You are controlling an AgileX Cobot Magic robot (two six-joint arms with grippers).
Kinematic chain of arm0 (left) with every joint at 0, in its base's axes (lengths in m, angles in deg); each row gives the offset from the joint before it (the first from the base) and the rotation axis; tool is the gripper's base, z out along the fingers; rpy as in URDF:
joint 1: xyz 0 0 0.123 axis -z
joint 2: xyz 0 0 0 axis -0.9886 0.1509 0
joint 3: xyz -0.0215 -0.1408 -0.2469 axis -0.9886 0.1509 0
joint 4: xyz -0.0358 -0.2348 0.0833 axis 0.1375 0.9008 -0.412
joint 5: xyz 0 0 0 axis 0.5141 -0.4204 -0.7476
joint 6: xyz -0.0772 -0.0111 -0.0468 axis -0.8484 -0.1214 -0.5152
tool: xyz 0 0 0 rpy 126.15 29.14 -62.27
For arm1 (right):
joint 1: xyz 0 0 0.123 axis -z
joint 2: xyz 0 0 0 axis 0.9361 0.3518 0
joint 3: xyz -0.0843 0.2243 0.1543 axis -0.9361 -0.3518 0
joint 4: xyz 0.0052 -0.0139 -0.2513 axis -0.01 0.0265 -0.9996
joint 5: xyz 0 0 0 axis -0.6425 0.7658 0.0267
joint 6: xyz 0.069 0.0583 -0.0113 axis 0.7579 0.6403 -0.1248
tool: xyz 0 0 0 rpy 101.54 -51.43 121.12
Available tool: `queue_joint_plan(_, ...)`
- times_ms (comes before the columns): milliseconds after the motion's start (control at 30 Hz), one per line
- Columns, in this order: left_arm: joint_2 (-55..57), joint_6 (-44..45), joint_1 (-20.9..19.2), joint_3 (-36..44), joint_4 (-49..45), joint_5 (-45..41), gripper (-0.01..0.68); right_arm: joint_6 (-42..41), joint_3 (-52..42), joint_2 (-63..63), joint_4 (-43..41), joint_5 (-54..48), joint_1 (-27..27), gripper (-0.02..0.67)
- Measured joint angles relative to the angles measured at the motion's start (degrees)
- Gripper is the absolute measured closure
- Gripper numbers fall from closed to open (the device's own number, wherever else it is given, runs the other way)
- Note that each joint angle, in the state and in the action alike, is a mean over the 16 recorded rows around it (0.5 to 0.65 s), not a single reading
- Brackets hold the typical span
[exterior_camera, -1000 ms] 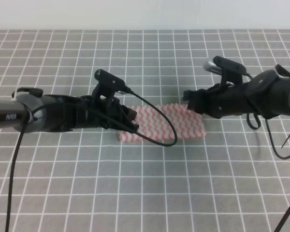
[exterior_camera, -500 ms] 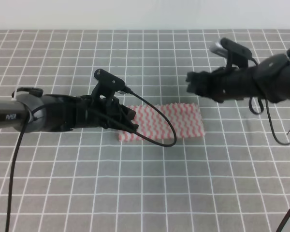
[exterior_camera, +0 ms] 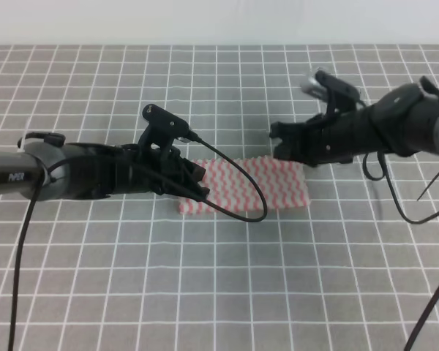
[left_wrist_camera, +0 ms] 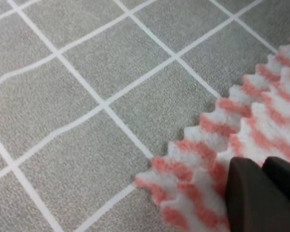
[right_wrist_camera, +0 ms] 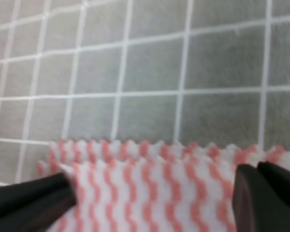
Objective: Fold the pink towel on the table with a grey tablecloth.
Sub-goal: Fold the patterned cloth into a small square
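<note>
The pink towel (exterior_camera: 274,186) lies as a flat striped rectangle in the middle of the table with a grey tablecloth (exterior_camera: 205,292). My left gripper (exterior_camera: 197,179) sits low at the towel's left end. In the left wrist view its fingers (left_wrist_camera: 246,193) are pressed together on the towel's (left_wrist_camera: 261,121) zigzag corner. My right gripper (exterior_camera: 279,144) hovers just above the towel's far right edge. In the right wrist view it (right_wrist_camera: 154,181) stands open, its fingers wide apart over the towel's (right_wrist_camera: 150,203) far edge.
A black cable (exterior_camera: 254,201) from the left arm loops across the towel's middle. Gridded grey cloth (right_wrist_camera: 150,63) stretches all around, with a white wall (exterior_camera: 219,22) along the far edge.
My right gripper rose off the towel's far right corner, then came back down and further left. The left arm and the towel have stayed still.
</note>
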Motion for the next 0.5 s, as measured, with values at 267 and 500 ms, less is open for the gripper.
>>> queue_joint_plan(267,0.15,0.04,0.01,-0.01,-0.12,-0.10,0.624,0.16,0.00,1.88,-2.60,1.56,0.01,0.663)
queue_joint_plan(500,-0.39,1.18,0.00,-0.18,0.03,-0.27,0.624,0.35,0.00,2.02,-5.13,3.11,0.32,0.664)
